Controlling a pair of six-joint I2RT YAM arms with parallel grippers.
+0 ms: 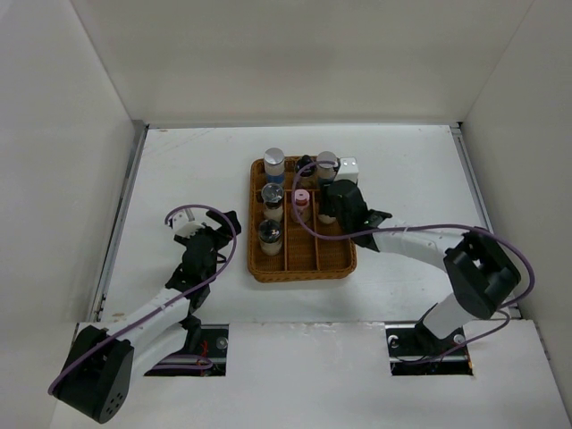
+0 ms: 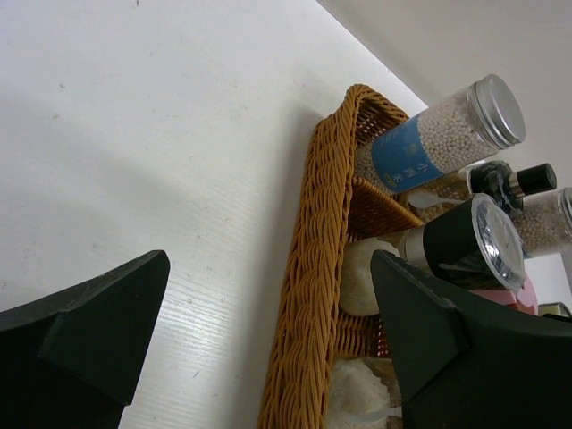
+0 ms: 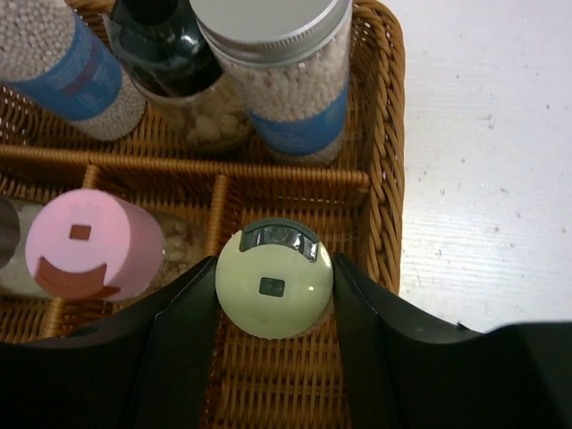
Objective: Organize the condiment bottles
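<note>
Gripping a pale green-capped bottle [image 3: 274, 288], the right gripper [image 1: 342, 201] has a finger on either side of the cap, seemingly pressed tight against it. The bottle stands upright in the right-hand column of the wicker tray [image 3: 393, 134], beside a pink-capped bottle [image 3: 89, 246], with a grey-capped cylinder [image 3: 286, 80] in the next compartment. The left gripper [image 2: 270, 268] hangs spread wide and empty over the tabletop [image 2: 134, 134], just outside the tray's left wall.
</note>
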